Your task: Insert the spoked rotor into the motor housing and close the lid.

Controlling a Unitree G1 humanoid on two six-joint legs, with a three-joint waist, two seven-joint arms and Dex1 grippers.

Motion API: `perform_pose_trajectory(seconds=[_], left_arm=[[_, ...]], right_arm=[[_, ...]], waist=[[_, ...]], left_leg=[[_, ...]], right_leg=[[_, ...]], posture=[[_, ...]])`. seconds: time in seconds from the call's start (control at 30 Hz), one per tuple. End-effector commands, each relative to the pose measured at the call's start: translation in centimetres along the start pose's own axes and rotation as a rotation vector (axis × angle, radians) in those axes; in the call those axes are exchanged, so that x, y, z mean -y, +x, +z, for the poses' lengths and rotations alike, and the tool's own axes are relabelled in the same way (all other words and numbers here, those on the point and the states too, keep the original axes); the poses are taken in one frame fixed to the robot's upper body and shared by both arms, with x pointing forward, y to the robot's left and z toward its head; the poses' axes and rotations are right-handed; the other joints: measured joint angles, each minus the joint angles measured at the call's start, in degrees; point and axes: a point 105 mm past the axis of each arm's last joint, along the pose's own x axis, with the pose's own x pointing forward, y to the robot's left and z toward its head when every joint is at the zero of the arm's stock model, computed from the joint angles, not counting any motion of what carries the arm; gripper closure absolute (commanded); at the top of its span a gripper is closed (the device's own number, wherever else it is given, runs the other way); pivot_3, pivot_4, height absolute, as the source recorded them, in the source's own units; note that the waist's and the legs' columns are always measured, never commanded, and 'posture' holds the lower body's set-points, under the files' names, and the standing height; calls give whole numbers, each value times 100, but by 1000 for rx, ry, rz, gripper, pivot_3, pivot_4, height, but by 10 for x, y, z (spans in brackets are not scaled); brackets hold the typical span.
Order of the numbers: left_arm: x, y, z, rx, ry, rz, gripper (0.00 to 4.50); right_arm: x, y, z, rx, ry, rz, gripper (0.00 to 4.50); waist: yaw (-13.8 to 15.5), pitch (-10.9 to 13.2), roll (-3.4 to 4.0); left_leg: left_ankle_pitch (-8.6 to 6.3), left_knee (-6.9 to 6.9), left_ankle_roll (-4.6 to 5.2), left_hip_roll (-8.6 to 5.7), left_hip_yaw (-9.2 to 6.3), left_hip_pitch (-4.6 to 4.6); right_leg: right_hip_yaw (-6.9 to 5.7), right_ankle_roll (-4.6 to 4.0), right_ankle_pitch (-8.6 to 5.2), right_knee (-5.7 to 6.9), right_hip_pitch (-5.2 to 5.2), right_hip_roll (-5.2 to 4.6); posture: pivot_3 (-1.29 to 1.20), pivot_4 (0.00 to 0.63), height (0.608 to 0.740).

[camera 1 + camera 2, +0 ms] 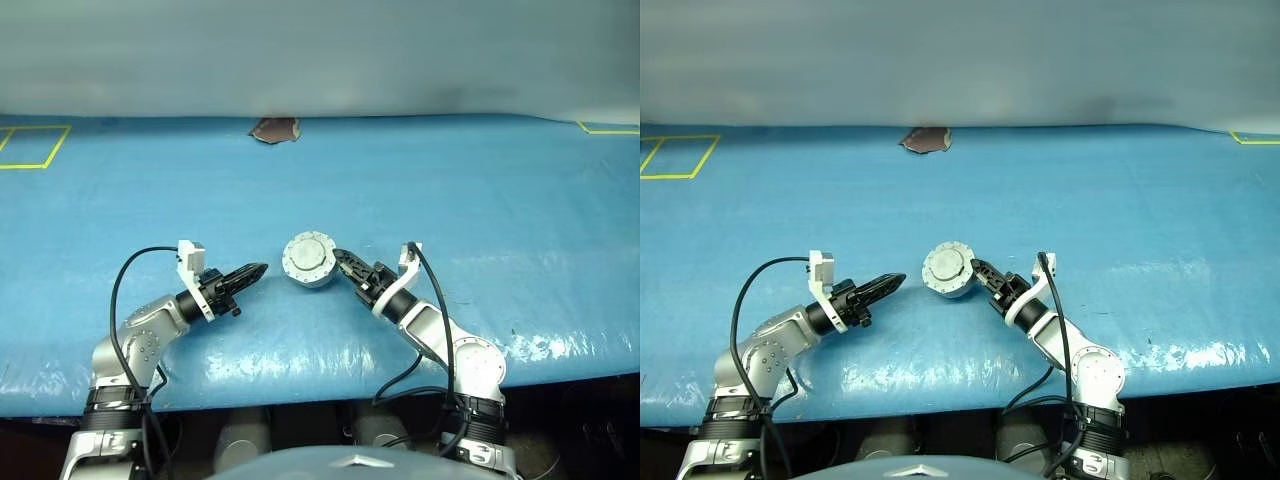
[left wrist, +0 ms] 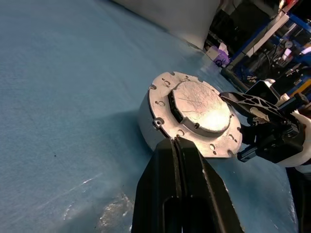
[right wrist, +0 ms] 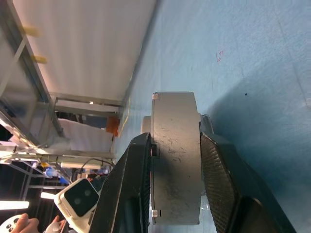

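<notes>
1. The motor housing point(image 1: 310, 262) is a short round silver cup held tilted near the middle of the blue tabletop point(image 1: 480, 200), its flat face turned up and toward the camera.
2. The lid point(image 2: 201, 106) is closed over the housing; in the left wrist view it shows as a scratched grey disc inside a flange ringed with small holes.
3. The right gripper point(image 1: 345, 264) comes in from the housing's right side, its two black fingers point(image 3: 221, 184) pinching the housing across its thickness, one pad on each flat side.
4. In the right wrist view the housing's pale rim wall point(image 3: 175, 155) fills the gap between those pads.
5. The left gripper point(image 1: 256, 270) is just to the left of the housing, apart from it in the head views, pointing toward it.
6. Its fingers point(image 2: 167, 194) are pressed together with nothing between them, the tips close to the flange edge.
7. A small brown patch point(image 1: 274, 130) lies at the tabletop's far edge, and yellow tape outlines point(image 1: 30, 146) mark the far left corner.
</notes>
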Motion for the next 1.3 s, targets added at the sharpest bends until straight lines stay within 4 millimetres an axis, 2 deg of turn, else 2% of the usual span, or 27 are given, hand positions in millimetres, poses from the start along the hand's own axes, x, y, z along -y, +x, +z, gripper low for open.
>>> perform_pose_trajectory(seconds=[0.03, 0.13, 0.17, 0.2, 0.23, 0.5, 0.8, 1.07, 1.3], left_arm=[[10, 1, 15, 82, -35, -36, 4119], [12, 2, 19, 134, -92, -43, 3553], [13, 2, 20, 143, -107, -50, 3103], [14, 3, 20, 148, -117, -55, 3123], [15, 3, 20, 156, -127, -58, 2878], [11, 7, 23, 216, -198, -26, 133], [17, 11, 25, 255, -404, -91, 33], [18, 18, 18, 215, -430, -87, 33], [25, 29, 17, 196, -432, -128, 33]], right_arm=[[-37, 12, 9, 55, 38, 163, 3235], [-44, 12, 13, 77, 59, 192, 3235], [-47, 12, 15, 87, 67, 206, 3235], [-49, 12, 16, 93, 72, 215, 3235], [-50, 12, 17, 95, 72, 220, 3235], [-61, 12, 20, 103, 69, 250, 3235], [-71, 11, 12, 68, 55, 287, 3235], [-86, 11, 1, 25, 37, 338, 3235], [-88, 12, -8, -7, 27, 344, 3235]], waist=[[0, 1, 0], [6, 1, 0], [6, 2, 1], [5, 2, 1], [6, 2, 1], [5, 3, 2], [10, 3, 2], [9, 3, 2], [17, 2, 2]], left_leg=[[0, 2, 0, 0, 1, 0], [0, 2, 0, 0, 1, 0], [0, 2, 0, 0, 0, -1], [0, 1, 0, 0, 0, -1], [0, 1, 0, 0, 0, -2], [0, 5, 0, 0, 0, -1], [0, 7, 0, 0, -1, -2], [0, 8, 0, -1, -1, -1], [0, 10, 0, -1, -2, -1]], right_leg=[[1, 0, 0, 0, 0, 0], [1, 0, 0, 0, 1, 0], [1, 0, 0, -1, 1, 0], [1, 0, 1, -1, 0, 1], [1, 0, 1, 0, 0, 1], [3, 0, 2, 2, 1, 3], [3, 1, 3, 3, 2, 3], [3, 1, 3, 4, 3, 4], [3, 0, 4, 4, 4, 5]], posture=[[0, 150, 740], [0, 150, 740], [0, 150, 740], [0, 150, 740], [0, 150, 740], [0, 150, 740], [0, 150, 740], [0, 150, 740], [0, 150, 740]])
